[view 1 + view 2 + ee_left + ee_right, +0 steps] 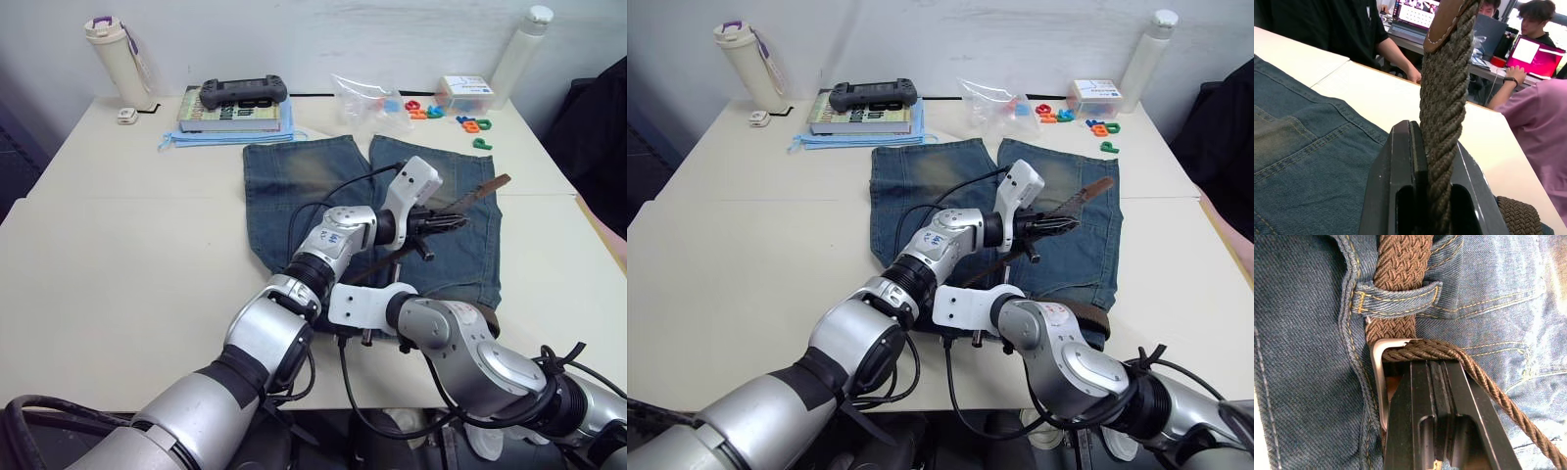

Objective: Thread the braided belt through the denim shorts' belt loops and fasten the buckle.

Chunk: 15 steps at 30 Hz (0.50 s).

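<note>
The denim shorts [294,186] lie flat on the table, waistband toward the near edge. The braided belt [480,191] runs through a belt loop [1396,298] at the waist, and one strand passes through the silver buckle [1376,382]. From there the belt rises slanting over the right leg to its tan tip [1447,22]. My left gripper [453,221] hovers above the shorts, shut on the belt just short of that tip. My right gripper [1432,363] is down at the waistband, fingers shut at the buckle, partly hidden behind its own wrist in the eye views.
Behind the shorts are a book stack with a game controller [243,93], a clear bag [362,98], coloured letters [470,122] and a small box [465,93]. Bottles stand at both back corners [118,64] [519,54]. People sit at laptops [1528,51] beyond the table's right edge.
</note>
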Motion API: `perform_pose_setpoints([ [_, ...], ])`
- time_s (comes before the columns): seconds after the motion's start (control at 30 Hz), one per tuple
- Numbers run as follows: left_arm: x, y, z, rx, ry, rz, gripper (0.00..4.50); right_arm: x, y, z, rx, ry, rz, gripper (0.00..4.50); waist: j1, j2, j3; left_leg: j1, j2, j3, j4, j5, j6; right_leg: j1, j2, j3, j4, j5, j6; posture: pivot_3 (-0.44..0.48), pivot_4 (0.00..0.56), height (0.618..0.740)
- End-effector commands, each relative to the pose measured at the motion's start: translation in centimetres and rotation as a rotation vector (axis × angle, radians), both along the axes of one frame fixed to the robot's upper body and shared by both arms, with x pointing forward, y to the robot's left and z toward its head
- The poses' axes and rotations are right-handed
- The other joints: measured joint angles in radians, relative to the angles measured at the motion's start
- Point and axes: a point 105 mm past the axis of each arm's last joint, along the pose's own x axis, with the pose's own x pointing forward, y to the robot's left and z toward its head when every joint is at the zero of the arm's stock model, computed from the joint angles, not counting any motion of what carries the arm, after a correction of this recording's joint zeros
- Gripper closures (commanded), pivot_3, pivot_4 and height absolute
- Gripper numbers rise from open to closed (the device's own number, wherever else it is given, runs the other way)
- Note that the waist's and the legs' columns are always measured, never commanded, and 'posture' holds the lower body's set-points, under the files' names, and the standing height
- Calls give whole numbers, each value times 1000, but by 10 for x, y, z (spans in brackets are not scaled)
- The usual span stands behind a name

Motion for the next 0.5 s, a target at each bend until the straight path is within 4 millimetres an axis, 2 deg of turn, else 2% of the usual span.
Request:
perform_pose_setpoints([
  [0.03,-19,-23,42,-98,-127,-80,4500,-46,18,-59,-47,342,140,4421,0,0,0,0,0,0,0,0,0,0,0,0,0,0,0,0,150,659],
  [0.23,8,20,32,-90,-185,58,4500,-35,11,-49,39,307,45,4421,-7,0,0,0,0,0,0,0,0,0,0,0,0,0,0,0,150,659],
  [0.3,19,51,27,-89,-208,149,4500,-27,9,-34,137,284,-18,4421,-12,0,0,0,0,0,-1,0,0,-1,0,0,1,0,0,0,150,659],
  [0.43,17,96,20,-78,-233,254,4500,-20,4,-15,260,254,-84,4421,-18,0,0,-1,0,0,-1,0,-1,-5,1,3,3,0,0,0,150,659],
  [0.5,11,108,19,-69,-236,279,4500,-20,3,-9,294,250,-95,4421,-18,0,0,-2,0,0,-1,0,-1,-6,2,3,4,0,-1,0,150,659],
])
